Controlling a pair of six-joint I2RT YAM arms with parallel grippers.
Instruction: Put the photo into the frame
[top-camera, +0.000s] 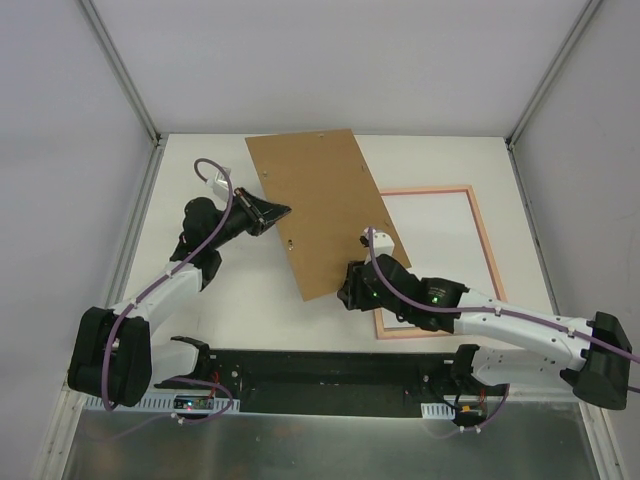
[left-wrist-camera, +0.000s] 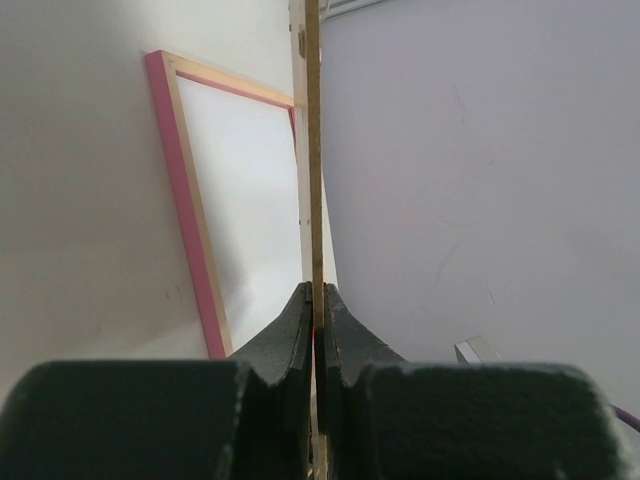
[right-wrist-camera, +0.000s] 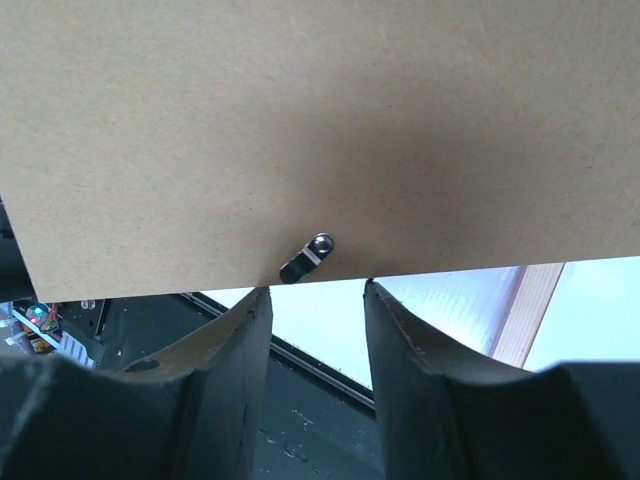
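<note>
Left gripper (left-wrist-camera: 317, 305) is clenched on the left edge of the flat brown cardboard backing board (top-camera: 315, 215), and that one pinch looks like its only hold. My worry is that the board pivots or slips and clips the frame. Right gripper (right-wrist-camera: 316, 290), mid-picture, is released, with its tips at the board's lower edge by a small metal clip (right-wrist-camera: 308, 258). The thin salmon-pink rectangular frame (left-wrist-camera: 184, 200) lies on the white worktop (top-camera: 250, 290), below that gripper and to its right. No photo print in sight. The white rectangle (top-camera: 435, 250) inside the frame might be its back, can't tell.

Two white arms (top-camera: 160, 290) with bulky black joints (top-camera: 105, 350), a purple cable (top-camera: 222, 205) looping along each, small green lights (top-camera: 435, 296) glowing on one.
</note>
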